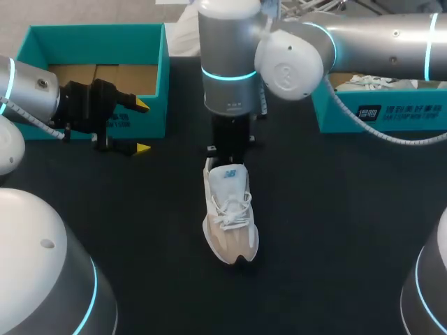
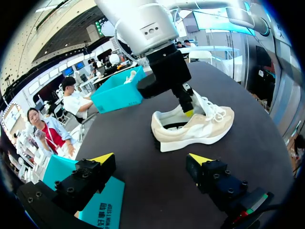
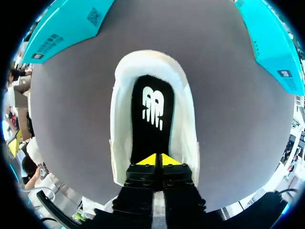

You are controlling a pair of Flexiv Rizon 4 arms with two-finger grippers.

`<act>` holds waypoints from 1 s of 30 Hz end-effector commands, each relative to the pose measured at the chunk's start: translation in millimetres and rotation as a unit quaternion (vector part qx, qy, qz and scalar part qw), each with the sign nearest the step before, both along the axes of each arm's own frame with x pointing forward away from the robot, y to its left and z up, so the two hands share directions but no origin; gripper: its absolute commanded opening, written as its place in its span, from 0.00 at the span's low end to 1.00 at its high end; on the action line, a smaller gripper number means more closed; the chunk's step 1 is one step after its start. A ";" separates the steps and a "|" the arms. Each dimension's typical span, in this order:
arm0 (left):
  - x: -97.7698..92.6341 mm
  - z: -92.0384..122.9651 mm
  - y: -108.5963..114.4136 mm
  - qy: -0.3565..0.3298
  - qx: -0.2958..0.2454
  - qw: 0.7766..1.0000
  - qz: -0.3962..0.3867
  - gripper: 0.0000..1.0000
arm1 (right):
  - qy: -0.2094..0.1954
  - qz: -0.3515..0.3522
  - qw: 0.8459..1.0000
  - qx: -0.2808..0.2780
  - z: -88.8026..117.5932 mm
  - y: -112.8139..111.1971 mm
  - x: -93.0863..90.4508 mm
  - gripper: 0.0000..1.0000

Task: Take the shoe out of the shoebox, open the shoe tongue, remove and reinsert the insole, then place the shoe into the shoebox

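Right hand [image 3: 156,160], tips closed together, is set inside the shoe [image 3: 121,124] over the insole [image 3: 151,129]; left hand [image 2: 152,158] is held wide, apart. Unbraced, the shoe could be dragged along.

lt: bright, even, frm overhead | shdw: faint under shoe [image 2: 193,131] | glare: sheen on right arm [image 1: 377,35]
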State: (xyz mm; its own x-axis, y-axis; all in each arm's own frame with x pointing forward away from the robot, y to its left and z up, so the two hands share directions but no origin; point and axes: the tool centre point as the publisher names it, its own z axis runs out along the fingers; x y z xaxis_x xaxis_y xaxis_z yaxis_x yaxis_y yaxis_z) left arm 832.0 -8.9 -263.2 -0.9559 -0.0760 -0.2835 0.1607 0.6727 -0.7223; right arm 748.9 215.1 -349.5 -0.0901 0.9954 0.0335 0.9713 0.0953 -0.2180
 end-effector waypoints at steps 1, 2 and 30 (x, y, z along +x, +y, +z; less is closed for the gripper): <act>-0.7 0.5 0.1 0.000 0.002 1.000 0.000 1.00 | 0.008 -0.003 1.000 0.002 -12.3 2.3 4.0 1.00; -0.7 0.5 0.1 0.000 0.002 1.000 0.000 1.00 | 0.008 -0.003 1.000 0.002 -12.4 2.3 4.0 1.00; -0.7 0.5 0.1 0.000 0.002 1.000 0.000 1.00 | -0.037 -0.002 0.999 -0.005 20.9 7.5 13.4 1.00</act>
